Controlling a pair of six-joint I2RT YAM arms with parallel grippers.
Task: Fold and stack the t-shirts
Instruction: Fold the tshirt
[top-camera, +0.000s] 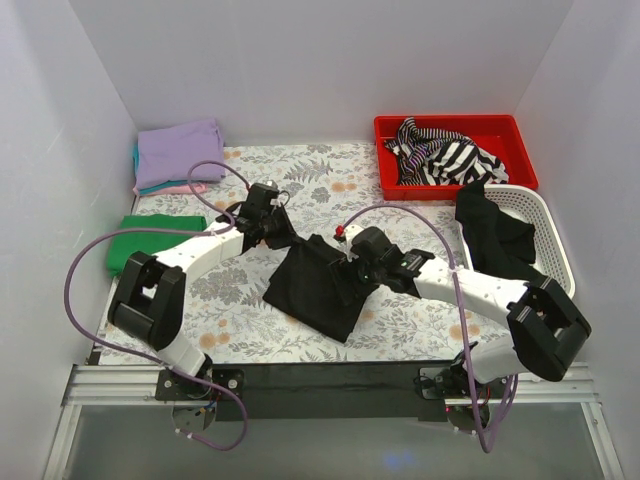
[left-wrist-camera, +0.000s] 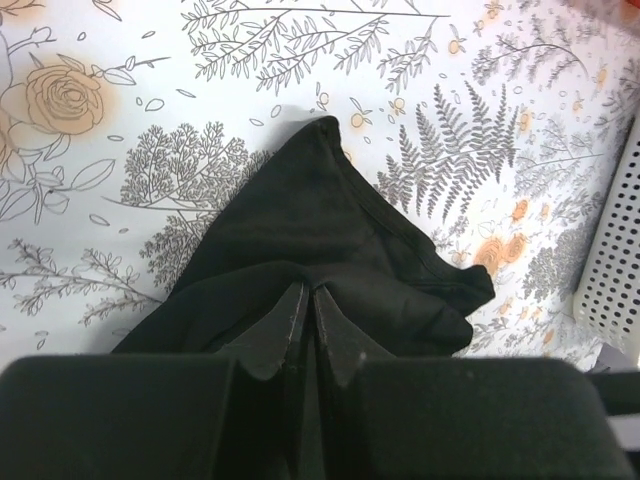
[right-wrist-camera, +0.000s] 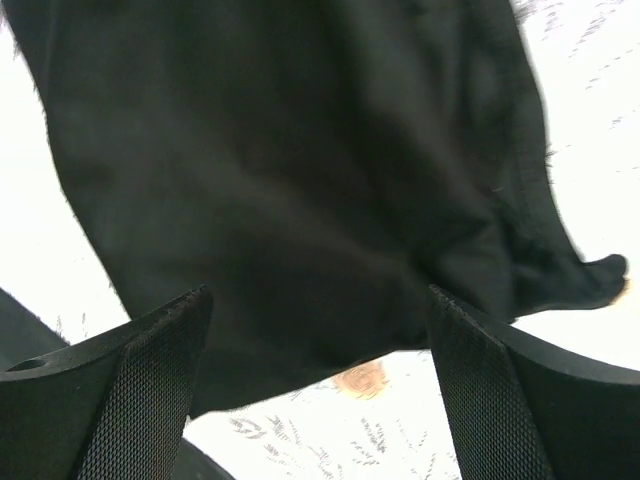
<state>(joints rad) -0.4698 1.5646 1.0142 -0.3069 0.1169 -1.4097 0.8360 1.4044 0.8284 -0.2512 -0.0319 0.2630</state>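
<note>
A black t-shirt (top-camera: 318, 285) lies bunched in the middle of the floral cloth; it also shows in the left wrist view (left-wrist-camera: 300, 230) and the right wrist view (right-wrist-camera: 290, 170). My left gripper (top-camera: 277, 232) is shut on its upper left corner (left-wrist-camera: 305, 290). My right gripper (top-camera: 352, 270) hangs open over the shirt's right edge, fingers (right-wrist-camera: 130, 370) wide apart, nothing between them. A folded stack with lavender (top-camera: 180, 150) on top, teal and pink below, sits at the back left. A folded green shirt (top-camera: 150, 240) lies at the left edge.
A red bin (top-camera: 455, 150) at the back right holds striped cloth (top-camera: 445, 155). A white basket (top-camera: 545, 230) on the right has a black garment (top-camera: 495, 235) draped over its rim; its wall shows in the left wrist view (left-wrist-camera: 615, 260). White walls surround the table.
</note>
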